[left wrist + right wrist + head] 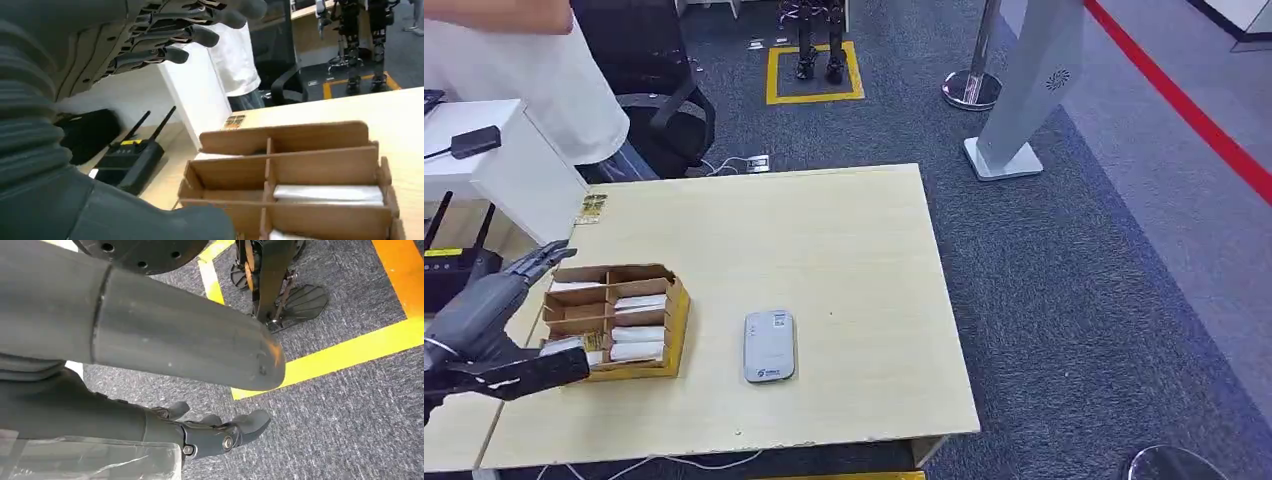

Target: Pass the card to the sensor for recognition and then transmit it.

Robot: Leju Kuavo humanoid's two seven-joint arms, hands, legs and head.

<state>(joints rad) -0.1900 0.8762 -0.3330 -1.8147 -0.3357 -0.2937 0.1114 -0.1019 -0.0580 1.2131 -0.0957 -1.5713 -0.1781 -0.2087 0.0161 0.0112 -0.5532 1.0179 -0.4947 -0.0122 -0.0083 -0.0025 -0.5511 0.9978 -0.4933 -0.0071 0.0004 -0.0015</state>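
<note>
Cardboard box [614,318] of cards just beside left hand [486,330], fingers spread, empty, poised to pick | grey sensor [769,346] beyond | right hand [200,432] hangs, open, empty.

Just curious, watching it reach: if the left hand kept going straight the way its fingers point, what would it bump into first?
Probably the table top beyond the cardboard box; the left hand seems to point past the box's far corner, though depth is unclear.
</note>
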